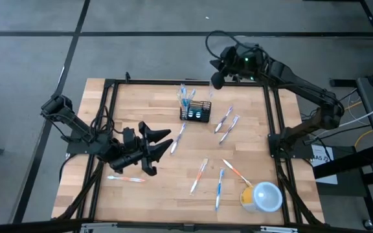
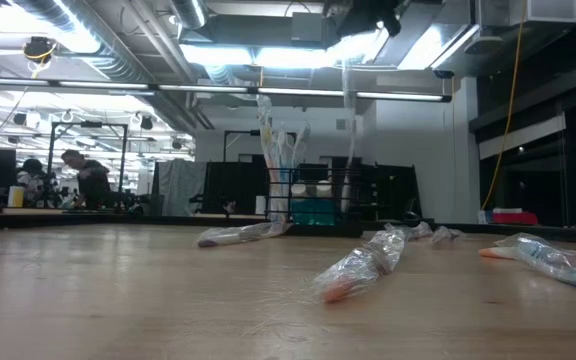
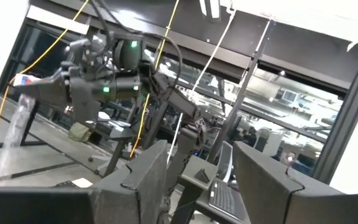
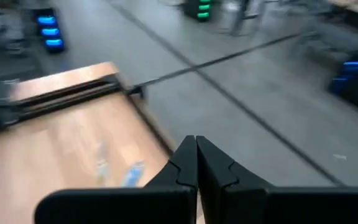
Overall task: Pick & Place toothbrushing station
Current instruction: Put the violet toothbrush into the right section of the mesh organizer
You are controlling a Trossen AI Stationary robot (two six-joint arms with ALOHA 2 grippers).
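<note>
Black mesh holder (image 1: pixel 195 111) at my twelve o'clock looks light, stiff; I'd pinch its rim. Left gripper (image 1: pixel 162 144) fingers part open, right gripper (image 1: pixel 216 80) fingers shut, holding a wrapped toothbrush.

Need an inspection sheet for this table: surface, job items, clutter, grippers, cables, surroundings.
Surface: wooden table, black frame around it.
Job's things: black mesh holder near the far edge, brushes standing in it; wrapped toothbrushes scattered loose.
Clutter: yellow cup on its side, near right corner.
Grippers: left gripper open, empty, above the table's left side; right gripper shut, holding a wrapped toothbrush, raised by the far edge.
Cables: on the floor, right of the table.
Surroundings: person at distant desks.
</note>
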